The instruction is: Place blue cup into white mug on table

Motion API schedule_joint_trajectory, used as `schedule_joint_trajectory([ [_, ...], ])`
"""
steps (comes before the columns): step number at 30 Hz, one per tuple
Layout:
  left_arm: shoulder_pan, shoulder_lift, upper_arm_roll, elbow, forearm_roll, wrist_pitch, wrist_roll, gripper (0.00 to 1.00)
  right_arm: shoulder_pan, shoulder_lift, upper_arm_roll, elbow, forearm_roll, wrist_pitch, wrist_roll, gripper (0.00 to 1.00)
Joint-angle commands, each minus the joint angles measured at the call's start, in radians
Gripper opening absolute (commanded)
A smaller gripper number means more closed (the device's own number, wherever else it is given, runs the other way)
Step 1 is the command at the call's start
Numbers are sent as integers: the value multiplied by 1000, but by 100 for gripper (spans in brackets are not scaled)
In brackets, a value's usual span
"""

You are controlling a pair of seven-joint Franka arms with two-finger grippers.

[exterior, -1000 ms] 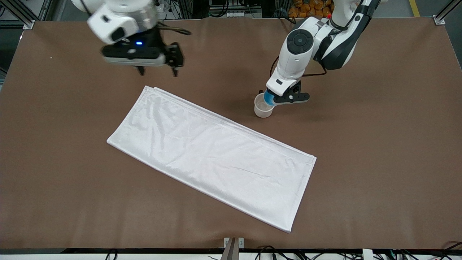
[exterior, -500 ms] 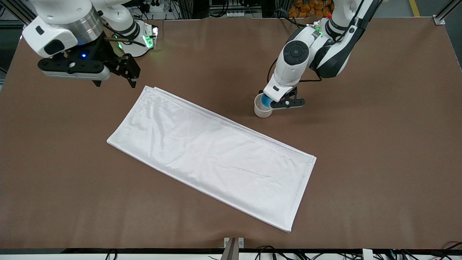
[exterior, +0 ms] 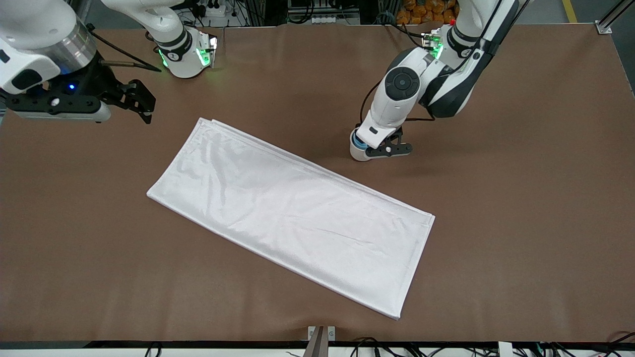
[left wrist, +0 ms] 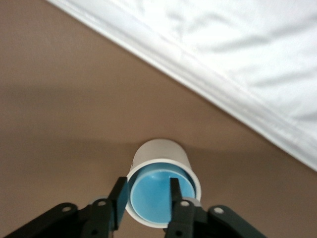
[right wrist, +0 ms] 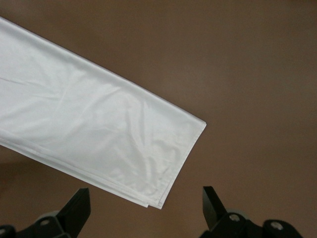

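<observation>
With the left gripper [left wrist: 146, 198] opening off the cup's [left wrist: 157, 196] wall as it sits inside the mug [left wrist: 161, 153] on the table [exterior: 496, 198], and the waiting right gripper [right wrist: 146, 206] spread wide over the table's right-arm end, lifting before letting go could tip both.

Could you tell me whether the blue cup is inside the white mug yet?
Inside: the blue cup sits within the white mug rim, left gripper releasing its wall.

brown table [exterior: 521, 198], white cloth [exterior: 292, 215], white mug [exterior: 358, 152]
</observation>
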Motion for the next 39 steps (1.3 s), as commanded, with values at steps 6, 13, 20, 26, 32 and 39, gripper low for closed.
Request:
schedule_joint_trajectory([
  [6, 145, 2, 22, 191, 23, -99, 162, 100, -106, -46, 18, -30, 81, -9, -74, 100],
  [13, 260, 2, 20, 244, 23, -103, 289, 100, -152, -63, -6, -33, 156, -2, -112, 100],
  [20, 309, -8, 22, 246, 23, -106, 318, 100, -154, -85, -63, -44, 161, -3, -262, 100],
  [26, 331, -33, 45, 248, 23, -124, 409, 100, -154, -118, -63, -119, 161, 52, -266, 100],
  [32, 223, -125, 224, 208, 11, -168, 585, 100, -155, -140, -66, -184, 161, 118, -286, 100],
  [39, 214, -214, 261, 220, 10, -305, 673, 100, -151, -137, -91, -184, 164, 124, -302, 100],
])
